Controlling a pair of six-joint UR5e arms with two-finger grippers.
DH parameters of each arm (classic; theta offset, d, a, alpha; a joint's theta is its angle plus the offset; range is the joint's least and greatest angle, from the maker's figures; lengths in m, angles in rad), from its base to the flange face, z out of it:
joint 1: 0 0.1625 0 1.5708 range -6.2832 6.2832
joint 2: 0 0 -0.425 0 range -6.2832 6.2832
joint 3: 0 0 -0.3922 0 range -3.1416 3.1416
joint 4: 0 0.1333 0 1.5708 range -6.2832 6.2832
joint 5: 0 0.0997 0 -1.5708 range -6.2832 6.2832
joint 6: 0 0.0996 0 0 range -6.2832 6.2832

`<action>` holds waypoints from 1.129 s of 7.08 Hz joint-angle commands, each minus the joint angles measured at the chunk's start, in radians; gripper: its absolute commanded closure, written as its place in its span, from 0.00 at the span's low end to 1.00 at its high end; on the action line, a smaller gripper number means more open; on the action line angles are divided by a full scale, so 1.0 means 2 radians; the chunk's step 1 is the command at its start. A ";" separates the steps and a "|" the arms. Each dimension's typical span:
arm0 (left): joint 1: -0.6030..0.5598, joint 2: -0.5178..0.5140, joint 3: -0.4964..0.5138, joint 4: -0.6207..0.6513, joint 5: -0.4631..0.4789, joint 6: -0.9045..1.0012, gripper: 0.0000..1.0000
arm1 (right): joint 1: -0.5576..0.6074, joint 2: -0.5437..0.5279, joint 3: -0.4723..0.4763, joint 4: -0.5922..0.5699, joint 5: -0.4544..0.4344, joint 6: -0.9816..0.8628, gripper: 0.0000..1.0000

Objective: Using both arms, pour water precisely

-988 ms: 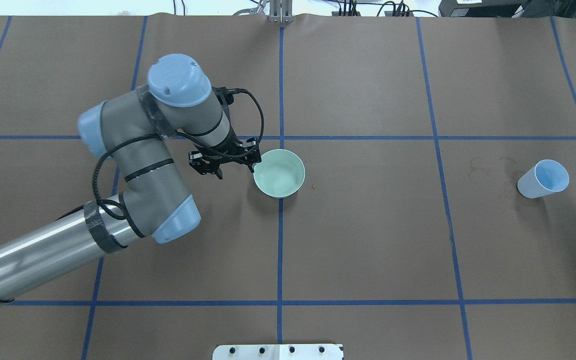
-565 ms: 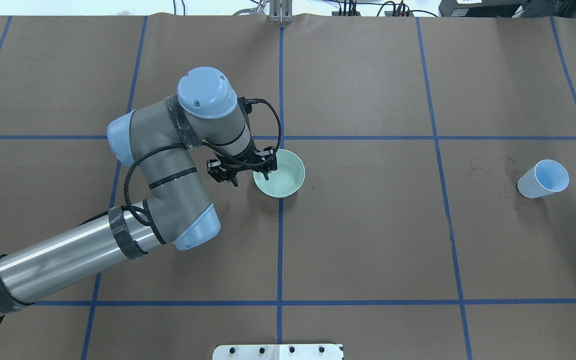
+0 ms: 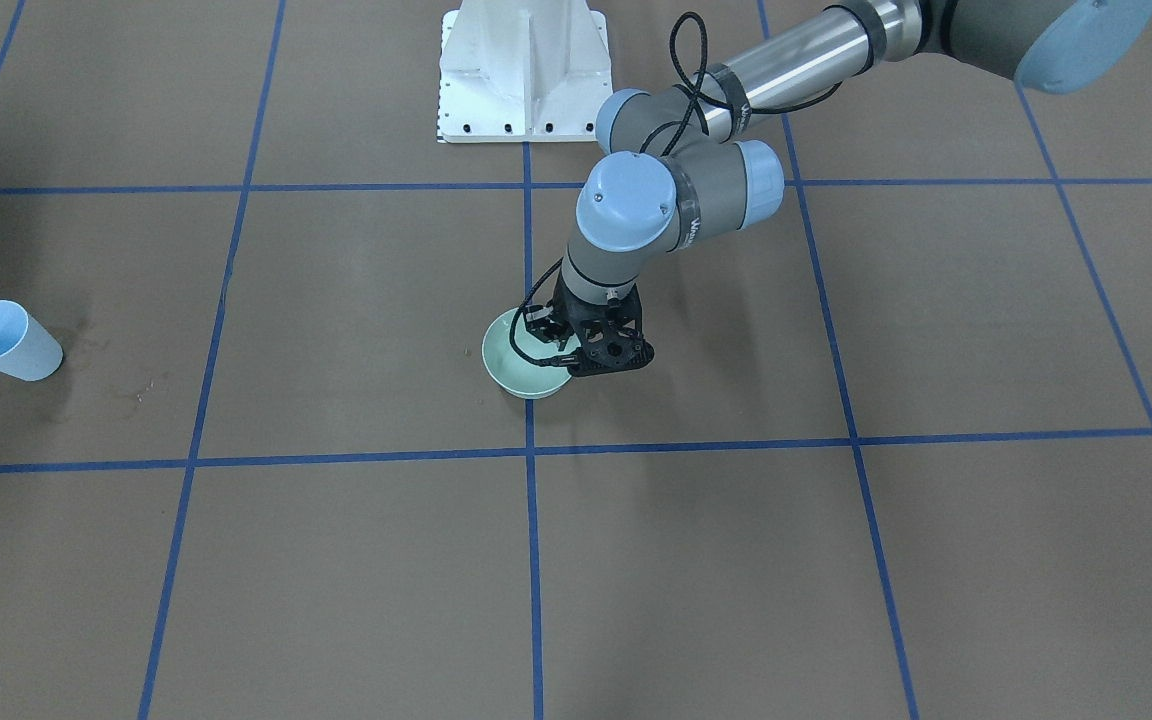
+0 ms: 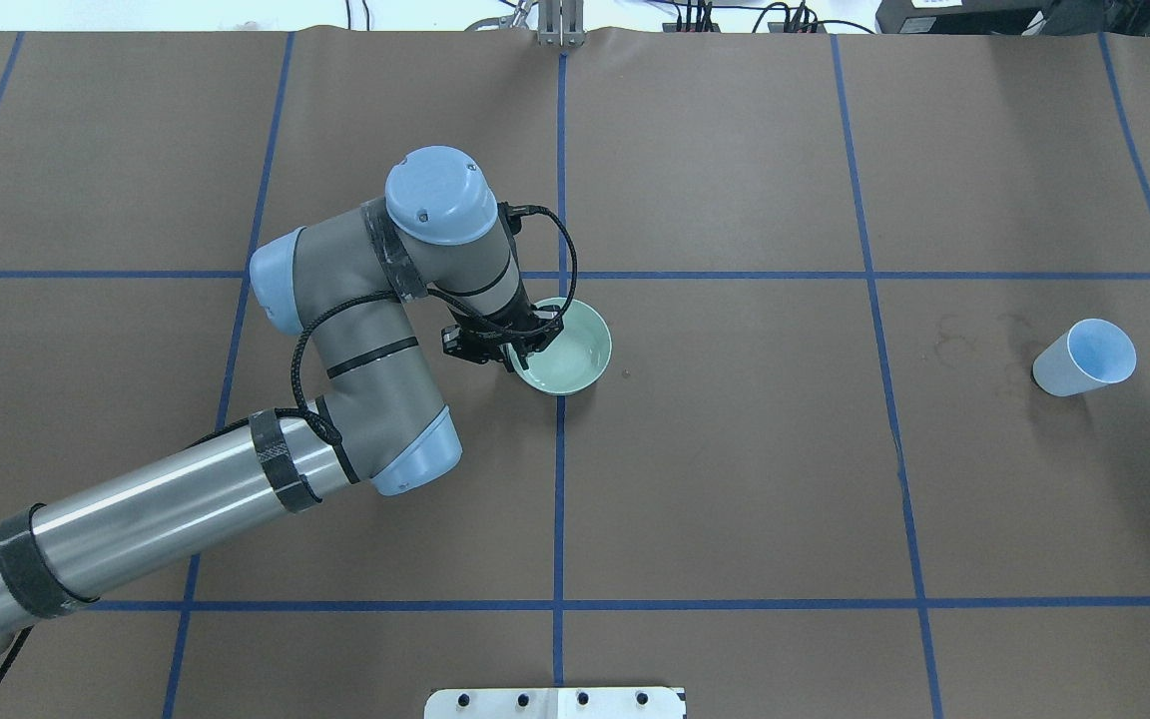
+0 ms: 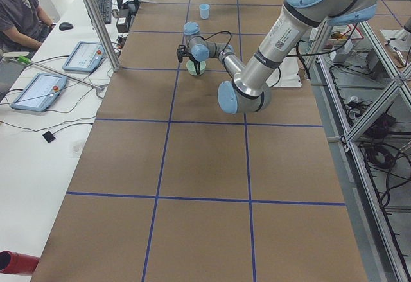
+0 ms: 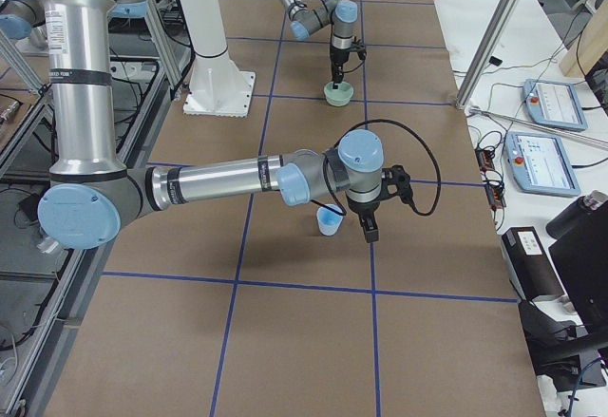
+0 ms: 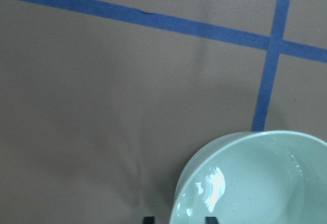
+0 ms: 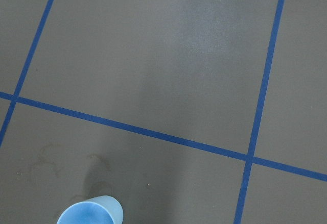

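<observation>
A pale green bowl [image 4: 572, 352] stands near the table's middle. It also shows in the front view [image 3: 519, 367]. The water [image 7: 215, 187] shows in it as bright white glints. My left gripper [image 4: 515, 347] is at the bowl's left rim, with its jaws closing. In the left wrist view one fingertip [image 7: 148, 219] is outside the rim and the other is inside, both clear of it. A light blue cup [image 4: 1084, 358] stands far right, its mouth tilted. My right gripper [image 6: 368, 230] hangs beside the cup [image 6: 329, 220]. I cannot tell whether it is open or shut.
The white bolted pedestal [image 3: 521, 70] stands at the robot's side of the table. Faint dried stains [image 4: 964, 335] lie left of the cup. Blue tape lines cross the brown table cover. An operator [image 5: 22, 12] sits beyond the table edge with tablets.
My left arm has moved right, from beside the bowl until its closing jaws straddle the bowl's left rim. The cup has not moved.
</observation>
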 commanded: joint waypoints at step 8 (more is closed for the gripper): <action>-0.237 0.382 -0.167 -0.005 -0.117 0.463 1.00 | 0.015 0.005 0.010 -0.118 0.001 -0.125 0.00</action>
